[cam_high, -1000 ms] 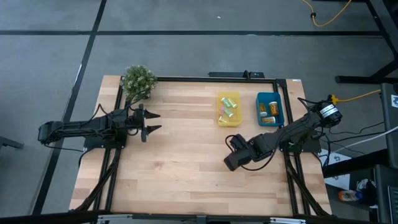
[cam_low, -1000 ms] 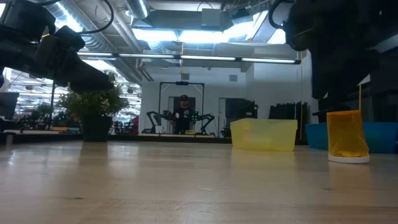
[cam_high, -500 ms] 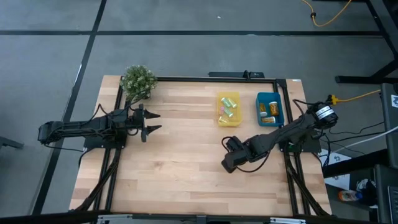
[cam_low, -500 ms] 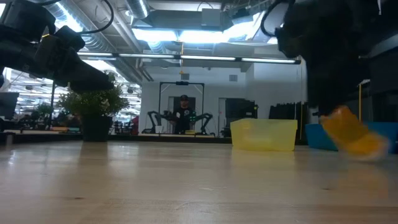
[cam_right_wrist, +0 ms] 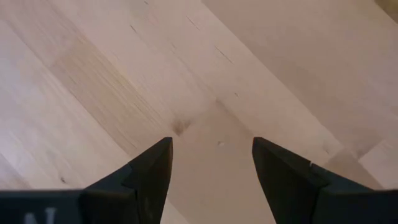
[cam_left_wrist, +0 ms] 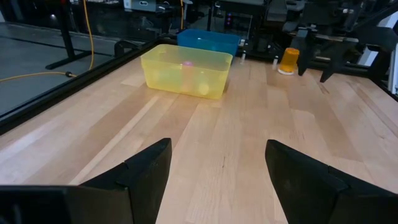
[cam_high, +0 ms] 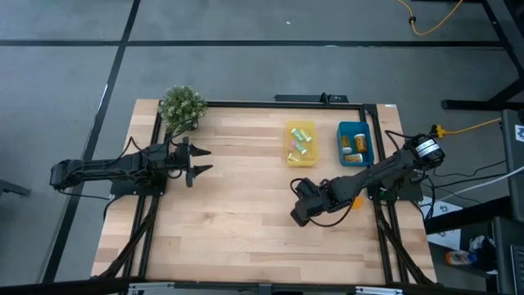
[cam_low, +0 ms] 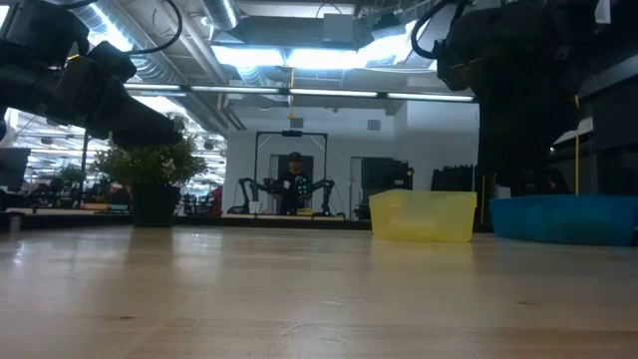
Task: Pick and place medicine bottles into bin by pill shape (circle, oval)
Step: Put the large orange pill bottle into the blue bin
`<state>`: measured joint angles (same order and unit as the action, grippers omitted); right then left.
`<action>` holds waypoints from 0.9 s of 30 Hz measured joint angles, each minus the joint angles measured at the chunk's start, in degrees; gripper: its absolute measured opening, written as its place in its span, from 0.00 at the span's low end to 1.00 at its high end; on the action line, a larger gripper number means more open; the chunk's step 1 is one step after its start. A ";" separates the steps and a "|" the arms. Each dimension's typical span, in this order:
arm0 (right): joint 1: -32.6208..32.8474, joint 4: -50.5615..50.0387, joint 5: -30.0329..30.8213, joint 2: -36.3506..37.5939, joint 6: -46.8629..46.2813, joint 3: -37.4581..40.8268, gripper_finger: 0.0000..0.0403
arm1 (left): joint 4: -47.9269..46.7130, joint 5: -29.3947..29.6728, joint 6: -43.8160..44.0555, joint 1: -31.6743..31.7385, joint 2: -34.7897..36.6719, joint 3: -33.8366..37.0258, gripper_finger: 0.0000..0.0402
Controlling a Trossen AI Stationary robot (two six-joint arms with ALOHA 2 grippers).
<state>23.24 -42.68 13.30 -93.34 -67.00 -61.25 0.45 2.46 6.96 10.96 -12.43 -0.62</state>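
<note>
One orange medicine bottle (cam_left_wrist: pixel 289 60) stands cap down on the table beside my right arm in the left wrist view. It shows as an orange speck by that arm in the high view (cam_high: pixel 356 201). Several more bottles lie in the yellow bin (cam_high: pixel 300 144) and the blue bin (cam_high: pixel 354 143) at the far right. My right gripper (cam_high: pixel 299 209) is open and empty, pointing down over bare wood (cam_right_wrist: pixel 211 146). My left gripper (cam_high: pixel 199 161) is open and empty at the table's left (cam_left_wrist: pixel 217 149).
A small potted plant (cam_high: pixel 182 107) stands at the far left corner. A black frame (cam_high: pixel 262 104) runs along the table's edges. In the low view the yellow bin (cam_low: pixel 424 216) and blue bin (cam_low: pixel 563 219) stand at the right. A person (cam_low: pixel 294 184) is far behind the table.
My right gripper has gone a little toward the table's left edge. In the low view the orange bottle, which stood cap down at the right, has tilted and then gone out of that view.
</note>
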 joint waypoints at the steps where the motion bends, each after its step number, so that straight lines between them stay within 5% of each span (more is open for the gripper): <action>1: 0.00 -0.10 -0.02 0.00 -0.02 -0.02 0.56 | 0.00 0.00 0.00 0.00 0.00 0.00 0.63; 6: 0.01 -4.83 -0.89 0.26 -3.44 -0.09 0.56 | 0.00 -0.01 0.00 0.00 0.01 0.00 0.63; 16: 0.28 -31.56 -3.62 0.57 -31.00 -0.10 0.56 | 0.02 -0.01 0.00 0.00 0.00 0.00 0.63; 27: 0.28 -35.56 -13.38 0.57 -38.41 -0.11 0.56 | 0.02 -0.01 0.00 0.00 0.00 0.00 0.63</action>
<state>23.53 -78.24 -0.08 -92.77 -105.41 -61.36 0.46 2.45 6.96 10.96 -12.43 -0.62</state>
